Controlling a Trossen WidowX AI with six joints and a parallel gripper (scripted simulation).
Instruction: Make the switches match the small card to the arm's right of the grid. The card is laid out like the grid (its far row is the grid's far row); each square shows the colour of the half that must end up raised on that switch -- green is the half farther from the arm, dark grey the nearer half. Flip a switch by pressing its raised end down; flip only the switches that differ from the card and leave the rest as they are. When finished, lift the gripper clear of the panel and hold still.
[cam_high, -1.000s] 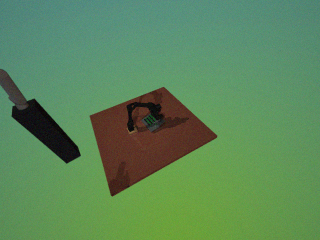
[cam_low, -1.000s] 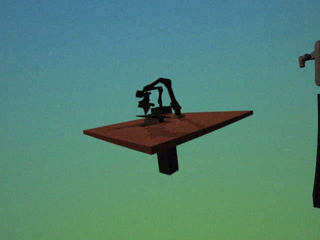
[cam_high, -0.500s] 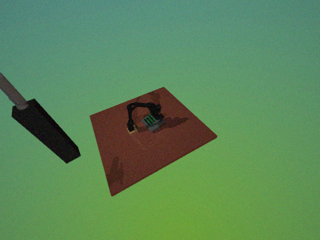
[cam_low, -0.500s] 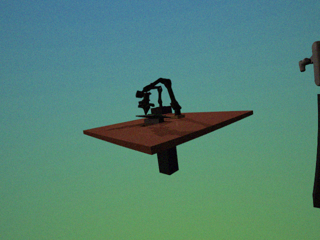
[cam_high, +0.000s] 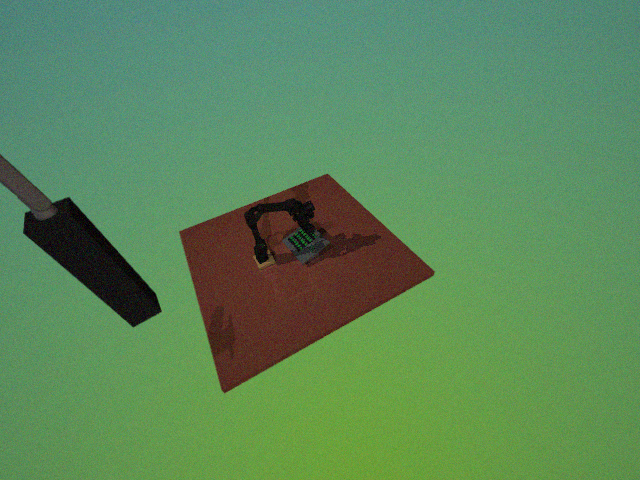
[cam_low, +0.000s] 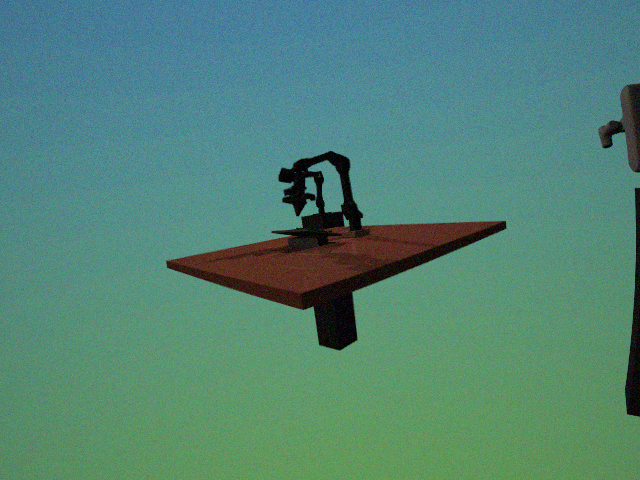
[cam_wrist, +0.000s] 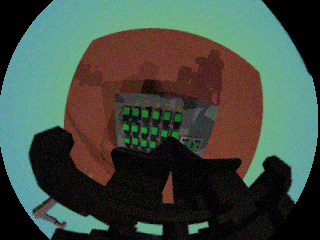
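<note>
Overhead, red-brown table (cam_high: 320, 310), green-blue backdrop.

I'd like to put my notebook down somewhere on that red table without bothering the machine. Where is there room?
The wide near half of the red table and its right corner look bare. It is crowded at the far side, where the arm's base, the switch panel and the shut gripper above it sit together.

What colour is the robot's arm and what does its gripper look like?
The arm is black all over, thin and made of jointed segments, standing on a small tan base. Its gripper is black too and narrows to a point like a wedge. No cables or markings can be made out.
</note>
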